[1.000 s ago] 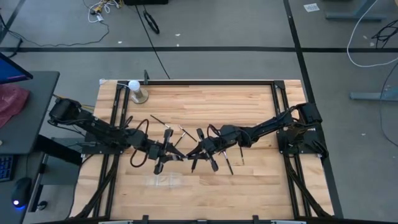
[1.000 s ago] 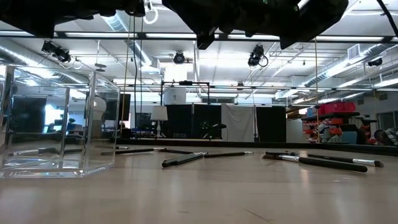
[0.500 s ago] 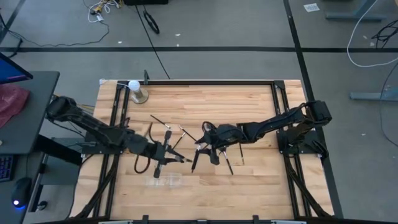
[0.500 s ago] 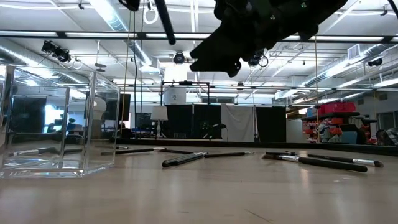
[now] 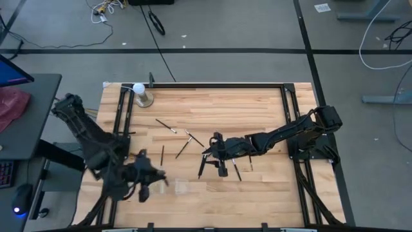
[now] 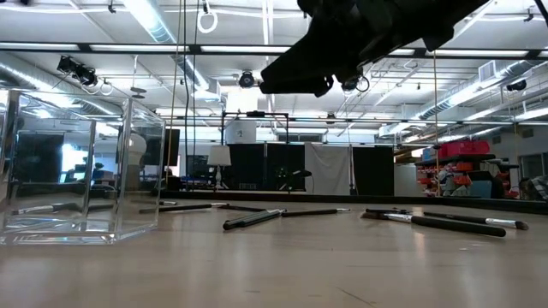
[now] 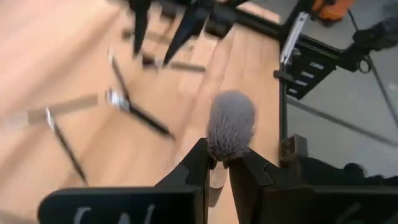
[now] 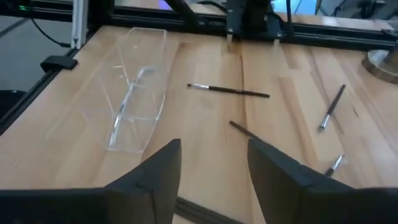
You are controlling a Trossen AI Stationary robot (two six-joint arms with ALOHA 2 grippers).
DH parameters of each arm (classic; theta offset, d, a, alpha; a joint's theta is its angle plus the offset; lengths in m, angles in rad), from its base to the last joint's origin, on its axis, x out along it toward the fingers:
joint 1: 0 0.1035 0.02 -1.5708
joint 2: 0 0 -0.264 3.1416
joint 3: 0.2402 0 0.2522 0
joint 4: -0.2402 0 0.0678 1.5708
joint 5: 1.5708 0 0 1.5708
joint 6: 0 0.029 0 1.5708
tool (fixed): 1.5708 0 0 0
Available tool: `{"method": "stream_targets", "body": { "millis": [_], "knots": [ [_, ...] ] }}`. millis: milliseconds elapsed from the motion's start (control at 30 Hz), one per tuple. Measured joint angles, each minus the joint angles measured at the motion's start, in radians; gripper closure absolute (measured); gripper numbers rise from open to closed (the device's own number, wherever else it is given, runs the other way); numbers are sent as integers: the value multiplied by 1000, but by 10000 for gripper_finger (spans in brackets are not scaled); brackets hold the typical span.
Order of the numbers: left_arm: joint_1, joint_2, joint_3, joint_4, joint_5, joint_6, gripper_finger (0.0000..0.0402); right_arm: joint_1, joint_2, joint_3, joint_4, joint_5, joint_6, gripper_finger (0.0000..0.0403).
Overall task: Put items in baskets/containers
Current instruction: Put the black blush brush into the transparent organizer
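Grey fluffy-tipped brush [image 7: 230, 124] clamped in left hand [image 7: 221, 171]; right hand [image 8: 214, 168] apart, over wooden table [image 5: 257, 109]

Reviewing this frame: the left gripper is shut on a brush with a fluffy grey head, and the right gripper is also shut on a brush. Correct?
Not quite. The left gripper does clamp the grey-headed brush, but the right gripper holds nothing: the right wrist view shows its jaws apart with a dark brush handle lying on the table between them.
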Motion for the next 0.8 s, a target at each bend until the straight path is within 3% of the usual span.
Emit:
{"method": "stream_targets", "body": {
  "millis": [200,367,800],
  "knots": [
    [-133,36,0,-276,-19,-478,362,6,0,0,22,0,-30,232],
    [-187,89,-1,-442,-23,-720,362,5,0,0,37,0,-35,236],
    [-162,198,-1,-433,110,-691,354,6,0,0,76,-1,-32,236]
  ]
}}
